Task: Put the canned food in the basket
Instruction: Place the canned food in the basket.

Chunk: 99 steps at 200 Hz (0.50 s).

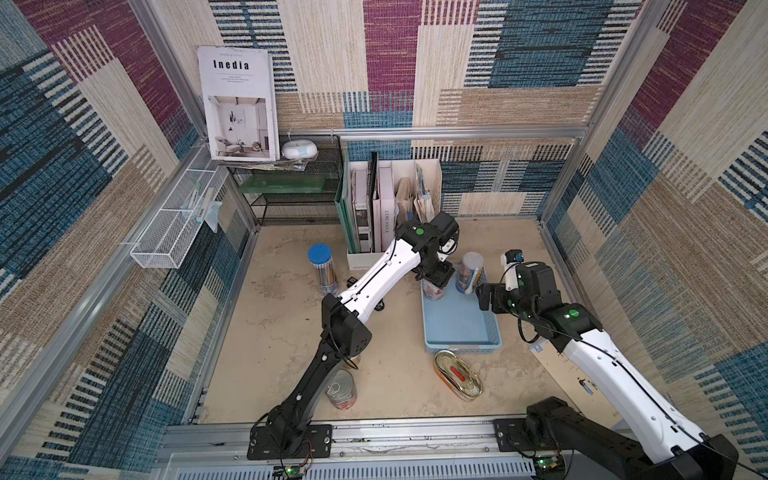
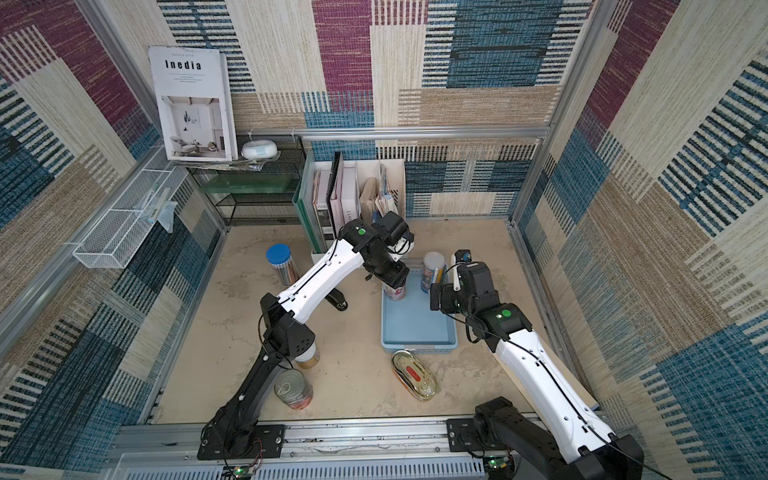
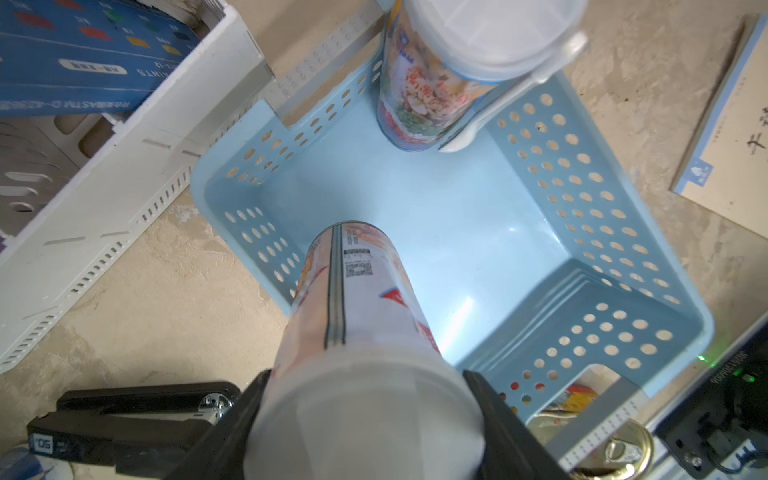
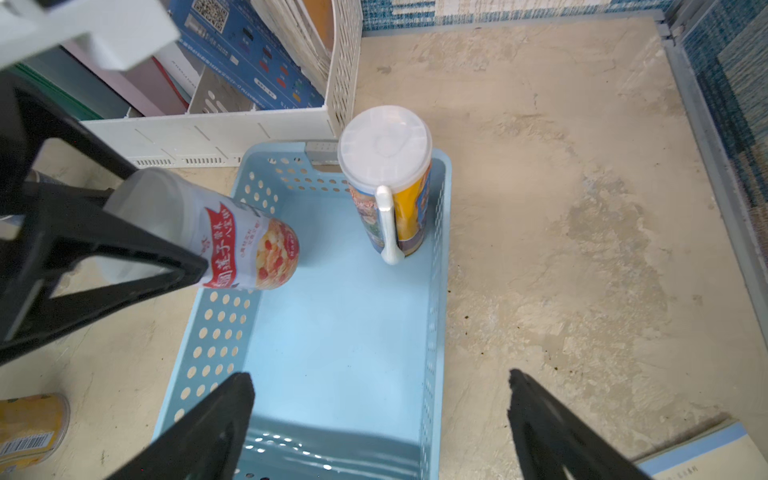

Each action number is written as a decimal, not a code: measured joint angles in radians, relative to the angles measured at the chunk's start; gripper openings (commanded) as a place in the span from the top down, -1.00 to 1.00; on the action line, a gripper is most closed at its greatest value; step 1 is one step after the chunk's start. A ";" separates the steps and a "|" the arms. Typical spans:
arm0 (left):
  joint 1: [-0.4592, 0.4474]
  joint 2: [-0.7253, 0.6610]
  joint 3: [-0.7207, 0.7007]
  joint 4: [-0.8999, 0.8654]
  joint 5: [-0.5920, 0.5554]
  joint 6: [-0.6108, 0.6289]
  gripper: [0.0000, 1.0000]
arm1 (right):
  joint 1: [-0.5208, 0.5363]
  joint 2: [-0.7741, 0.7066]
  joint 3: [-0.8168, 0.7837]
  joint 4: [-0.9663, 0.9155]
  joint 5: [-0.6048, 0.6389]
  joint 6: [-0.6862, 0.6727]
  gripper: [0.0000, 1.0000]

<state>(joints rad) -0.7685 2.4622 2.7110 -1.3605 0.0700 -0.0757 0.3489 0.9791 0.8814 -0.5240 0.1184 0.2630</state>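
Cans stand nearest the robot's bases: the steel pull-ring can (image 1: 341,390) is upright on the table (image 1: 291,332) beside the left arm's lower link, and just beyond it a yellow-labelled slim can (image 2: 306,358) is half hidden under that arm's elbow. To the right of these, the oval gold tin (image 1: 458,375) lies flat with its red label up, just outside the near wall of the basket (image 1: 463,345); whether it touches that wall I cannot tell. All three are outside the basket. The light blue basket runs lengthwise away from the robot, its near half bare. The right gripper (image 4: 374,399) hangs above the basket's right wall with its jaws spread wide and nothing between them. Farther on, the left gripper (image 3: 365,415) is clamped around the white lid end of a red-and-white slim can (image 4: 249,249), which tilts, its base inside the rim at the basket's far left corner; whether the base rests on the basket floor I cannot tell. In the far right corner a spoon-clipped slim can (image 1: 471,272) stands upright on the basket floor, apart from the gripped one. Beyond the basket, a blue-capped pencil tube (image 1: 323,266) stands to the left, and the white file holder (image 1: 390,208), full of books, sits against the back wall with a black wire shelf (image 1: 291,187) beside it.
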 measured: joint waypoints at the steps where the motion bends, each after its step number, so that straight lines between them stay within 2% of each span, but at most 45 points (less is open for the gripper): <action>1: 0.000 0.001 0.000 0.001 0.000 0.000 0.42 | 0.000 -0.001 -0.001 0.000 0.000 0.001 -1.00; 63: 0.024 0.068 0.008 0.067 -0.021 0.000 0.38 | 0.000 -0.058 -0.089 0.018 -0.072 0.027 -1.00; 91: 0.036 0.088 0.008 0.097 -0.022 0.000 0.07 | 0.003 -0.073 -0.125 0.019 -0.116 0.036 -1.00; 99: 0.038 0.091 0.008 0.101 -0.022 0.000 -0.13 | 0.006 -0.079 -0.137 0.019 -0.129 0.038 -1.00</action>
<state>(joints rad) -0.7307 2.5534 2.7186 -1.2591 0.0483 -0.0753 0.3550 0.9001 0.7448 -0.5049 -0.0105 0.3008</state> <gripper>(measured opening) 0.687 0.997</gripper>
